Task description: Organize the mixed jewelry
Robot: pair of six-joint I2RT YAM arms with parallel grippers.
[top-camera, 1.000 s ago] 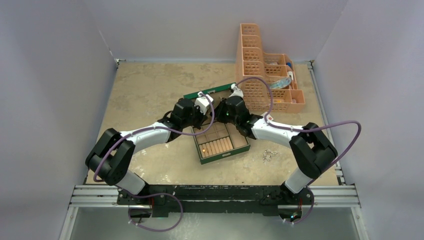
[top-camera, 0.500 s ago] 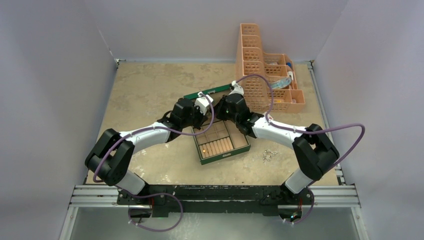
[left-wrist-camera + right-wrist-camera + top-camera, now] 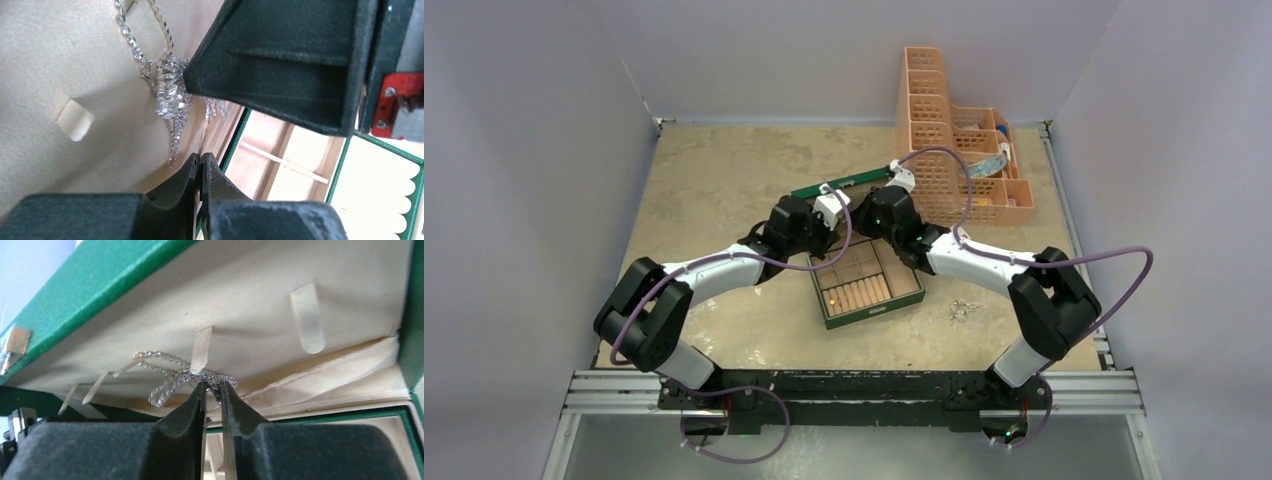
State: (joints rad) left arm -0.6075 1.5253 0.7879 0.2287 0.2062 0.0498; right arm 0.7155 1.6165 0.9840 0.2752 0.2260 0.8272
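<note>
Here a silvery chain (image 3: 175,375) lies bunched against the cream lining of the raised lid (image 3: 350,275), at the green box's (image 3: 869,290) twelve o'clock. The right claw (image 3: 212,387), narrow, has its tips at the bunch; whether it grips cannot be told. The left claw (image 3: 200,167) is pressed closed nearby. Loose silvery pieces (image 3: 964,311) lie on the counter (image 3: 714,180) at the box's three o'clock.

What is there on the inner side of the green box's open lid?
A silvery chain hangs bunched on the cream lining beside flat tabs. The right gripper covers its lower end; the inside of the lid pocket is hidden.
</note>
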